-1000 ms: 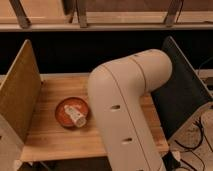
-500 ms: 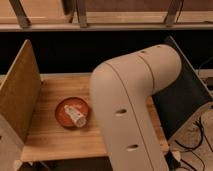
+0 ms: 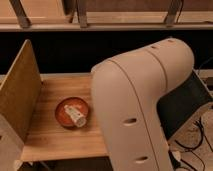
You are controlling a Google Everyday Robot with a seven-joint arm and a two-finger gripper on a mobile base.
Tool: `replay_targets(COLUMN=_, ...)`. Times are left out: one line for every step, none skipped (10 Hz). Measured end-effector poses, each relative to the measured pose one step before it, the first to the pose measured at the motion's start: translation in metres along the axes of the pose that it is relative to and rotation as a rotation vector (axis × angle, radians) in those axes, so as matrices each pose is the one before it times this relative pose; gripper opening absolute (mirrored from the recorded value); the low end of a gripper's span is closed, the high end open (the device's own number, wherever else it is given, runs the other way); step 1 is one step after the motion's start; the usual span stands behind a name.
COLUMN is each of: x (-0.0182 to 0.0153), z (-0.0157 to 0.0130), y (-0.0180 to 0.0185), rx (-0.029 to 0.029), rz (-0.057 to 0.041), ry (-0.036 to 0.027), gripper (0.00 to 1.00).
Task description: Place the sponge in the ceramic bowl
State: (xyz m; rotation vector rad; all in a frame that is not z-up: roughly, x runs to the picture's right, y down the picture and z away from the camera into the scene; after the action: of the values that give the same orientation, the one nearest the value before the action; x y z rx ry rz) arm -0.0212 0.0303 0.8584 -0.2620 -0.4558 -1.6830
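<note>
The ceramic bowl sits on the counter holding only a tipped white bottle; the sponge shows nowhere, so the placing seems left to do. The pincer is hidden past the arm, its state impossible to tell

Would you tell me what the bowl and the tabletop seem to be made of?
The bowl looks like glazed ceramic: red-orange with a darker rim. The tabletop looks like wood: pale plank grain. The end effector is out of view, past the white arm.
</note>
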Motion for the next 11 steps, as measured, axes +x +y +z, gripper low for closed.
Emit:
replay_targets(x=0.00712, z=-0.01038, y=-0.00699, rx=0.01284, rz=-0.02197, ry=0.02982, gripper=0.0)
replay_targets(x=0.00764, z=-0.01153, y=-0.01004, rx=0.01898, rz=-0.03513, ry=0.03424, gripper=0.0)
replay_targets(x=0.00568, z=-0.00863, y=-0.01369, rx=0.01948, rz=-0.04269, ry=0.02526, gripper=0.0)
replay_targets(x=0.00356, z=-0.0063, y=-0.01799, rx=0.02375, rz=-0.0506, ry=0.01801, gripper=0.0)
replay_targets(x=0.00167, z=-0.00528, y=-0.02024, rx=0.03059, rz=-0.05175, ry=0.01387, gripper=0.0)
replay_targets(x=-0.00007, z=-0.00227, y=-0.01205, rx=0.02066, rz=-0.03113, ry=0.00563, gripper=0.0)
replay_targets(x=-0.00281, z=-0.00161, y=-0.01843, rx=0.03664, rz=-0.03614, ry=0.00062, gripper=0.0)
replay_targets(x=-0.00273, z=-0.00074, y=-0.01275, rx=0.02745, rz=-0.02301, ry=-0.00118, gripper=0.0)
replay_targets(x=-0.00424, z=-0.00087, y=-0.01383, rx=0.03458, rz=-0.0231, ry=-0.00281, gripper=0.0)
replay_targets(x=-0.00409, z=0.00022, y=-0.01181, rx=0.03232, rz=-0.01657, ry=-0.00421, gripper=0.0)
replay_targets(x=-0.00418, z=0.00123, y=-0.00906, rx=0.02538, rz=-0.0124, ry=-0.00591, gripper=0.0)
